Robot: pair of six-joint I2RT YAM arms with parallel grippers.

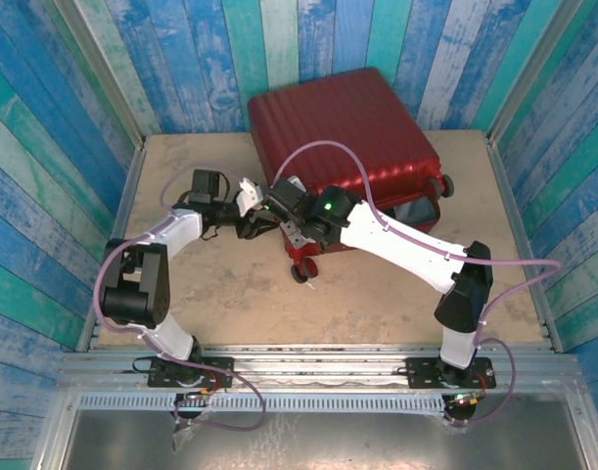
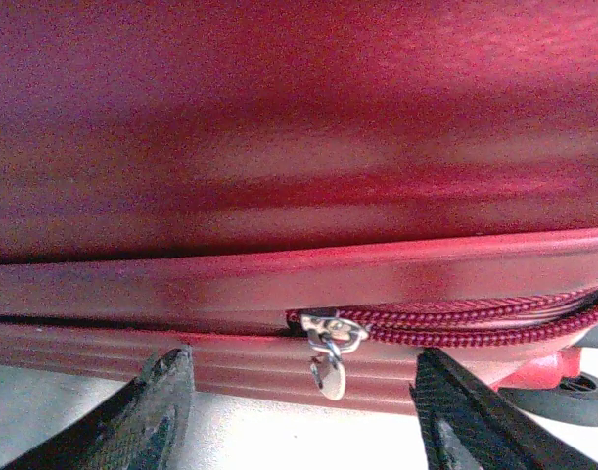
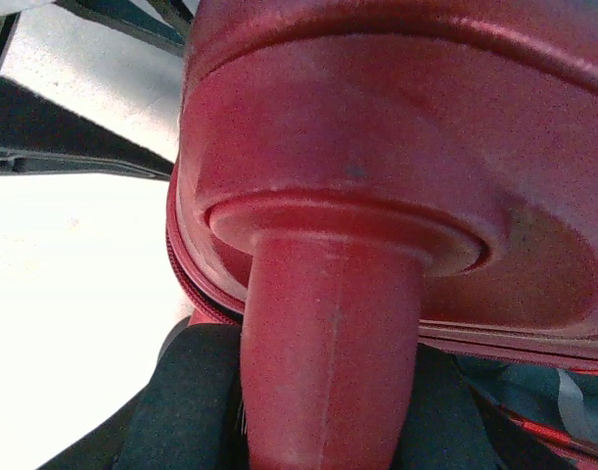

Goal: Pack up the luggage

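Observation:
The luggage (image 1: 352,132), a dark-red ribbed hard-shell suitcase, lies flat at the back middle of the table. My left gripper (image 1: 252,201) is at its left side. In the left wrist view that gripper (image 2: 300,364) is open, its black fingers (image 2: 160,409) either side of a silver zipper pull (image 2: 328,360) hanging from the red zipper (image 2: 455,325), without touching it. My right gripper (image 1: 291,217) is at the near left corner. There it (image 3: 328,397) is shut on the luggage's red wheel post (image 3: 328,343). Grey-blue lining (image 3: 558,392) shows through a gap between the shells.
Small black wheels (image 1: 300,274) (image 1: 447,184) stick out at the luggage's near corners. Blue and teal plank walls (image 1: 54,166) close in the beige table (image 1: 377,294) on three sides. A metal rail (image 1: 308,367) runs along the near edge.

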